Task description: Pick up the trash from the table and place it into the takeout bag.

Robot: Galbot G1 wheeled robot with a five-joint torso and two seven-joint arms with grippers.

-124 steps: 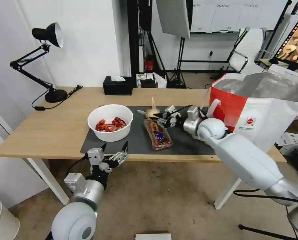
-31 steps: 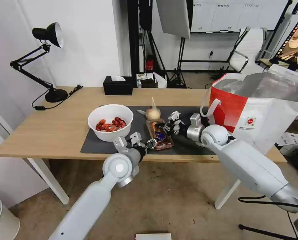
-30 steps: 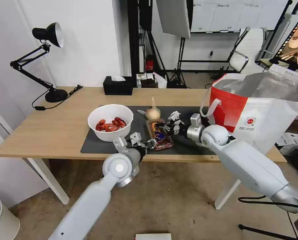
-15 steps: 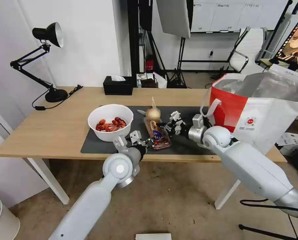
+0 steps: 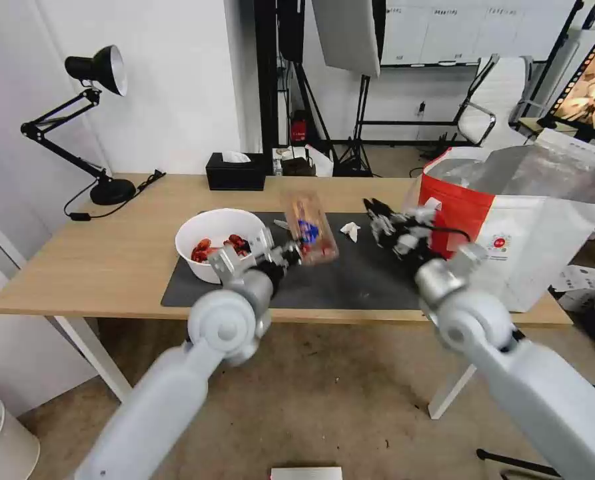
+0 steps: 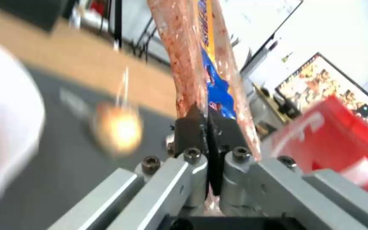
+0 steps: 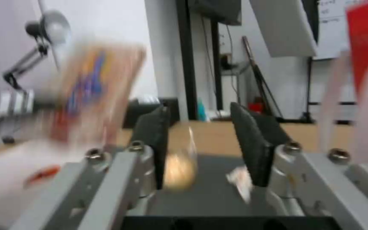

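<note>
The clear hinged plastic tray (image 5: 310,229) is held clear of the counter (image 5: 110,253), standing nearly upright above the dark grey mat (image 5: 350,280), with its near edge pinched by the left end effector (image 5: 290,253); in the left wrist view the two dark pads (image 6: 195,127) are seen pressed together on the tray's (image 6: 201,60) rim. The tray is found at about 3 o'clock from the white round bowl (image 5: 218,241), in which red crayfish shells (image 5: 217,248) are held, and the bowl is seen standing on the mat's left part. The right end effector (image 5: 390,227) is raised above the mat at about 9 o'clock from the takeout bag (image 5: 517,220), and its fingers are spread with nothing between them, as shown in the right wrist view (image 7: 205,143). A crumpled white tissue (image 5: 350,231) is seen lying on the mat between the tray and the right end effector. The tan bundle (image 6: 118,126) is seen on the mat in the left wrist view, beyond the left end effector, much blurred. The takeout bag is set open at the counter's right end, with its foil lining exposed. A black tissue box (image 5: 235,171) is placed at the counter's far edge, at about 12 o'clock from the bowl, and a black desk lamp (image 5: 87,113) at about 10 o'clock.
</note>
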